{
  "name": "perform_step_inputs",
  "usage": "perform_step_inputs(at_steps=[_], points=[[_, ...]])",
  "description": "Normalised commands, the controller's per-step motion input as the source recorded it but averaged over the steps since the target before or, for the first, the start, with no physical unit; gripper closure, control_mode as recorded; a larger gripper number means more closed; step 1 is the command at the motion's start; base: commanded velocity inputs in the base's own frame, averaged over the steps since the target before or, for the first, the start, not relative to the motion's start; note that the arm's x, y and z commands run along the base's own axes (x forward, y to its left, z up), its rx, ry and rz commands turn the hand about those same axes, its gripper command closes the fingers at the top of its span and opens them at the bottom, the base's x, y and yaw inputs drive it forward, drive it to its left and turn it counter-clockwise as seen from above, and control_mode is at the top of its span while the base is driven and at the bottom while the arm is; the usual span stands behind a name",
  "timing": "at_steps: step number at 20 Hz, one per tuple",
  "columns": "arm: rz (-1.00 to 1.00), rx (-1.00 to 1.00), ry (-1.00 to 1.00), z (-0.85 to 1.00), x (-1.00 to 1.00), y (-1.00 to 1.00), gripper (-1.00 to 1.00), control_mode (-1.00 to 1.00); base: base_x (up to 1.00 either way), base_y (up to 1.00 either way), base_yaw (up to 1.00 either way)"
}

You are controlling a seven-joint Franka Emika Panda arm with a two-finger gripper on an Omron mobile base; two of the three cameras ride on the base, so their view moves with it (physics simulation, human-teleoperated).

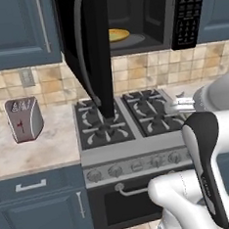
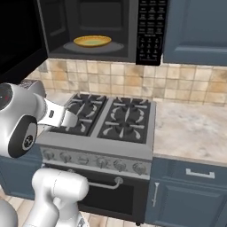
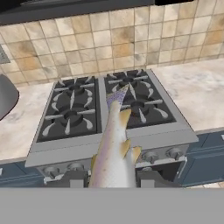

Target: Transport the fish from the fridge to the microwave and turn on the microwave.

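Beige tile backsplash (image 2: 186, 84) behind stove (image 2: 111, 119); microwave (image 2: 102, 26) open above.

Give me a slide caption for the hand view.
Tool shut on pale speckled fish above the grey four-burner stove.

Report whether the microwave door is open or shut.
Open. The microwave door swings out over the stove, exposing the grey interior and a yellow plate inside.

One fish (image 3: 114, 148), one microwave (image 2: 106, 26), one knife block, four burners (image 2: 108, 116)
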Motion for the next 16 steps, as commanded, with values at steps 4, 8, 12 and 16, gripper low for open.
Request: perform_step_inputs(at_steps=[4, 8, 12, 16], points=[[0.00, 0.00, 0.00, 0.00, 0.00, 0.00, 1.00, 1.00, 0.32, 0.18, 0.02], [0.00, 0.00, 0.00, 0.00, 0.00, 0.00, 1.00, 1.00, 0.36, 0.14, 0.01], [0.00, 0.00, 0.00, 0.00, 0.00, 0.00, 1.00, 1.00, 0.37, 0.13, 0.01], [0.00, 0.00, 0.00, 0.00, 0.00, 0.00, 1.00, 1.00, 0.37, 0.13, 0.00]])
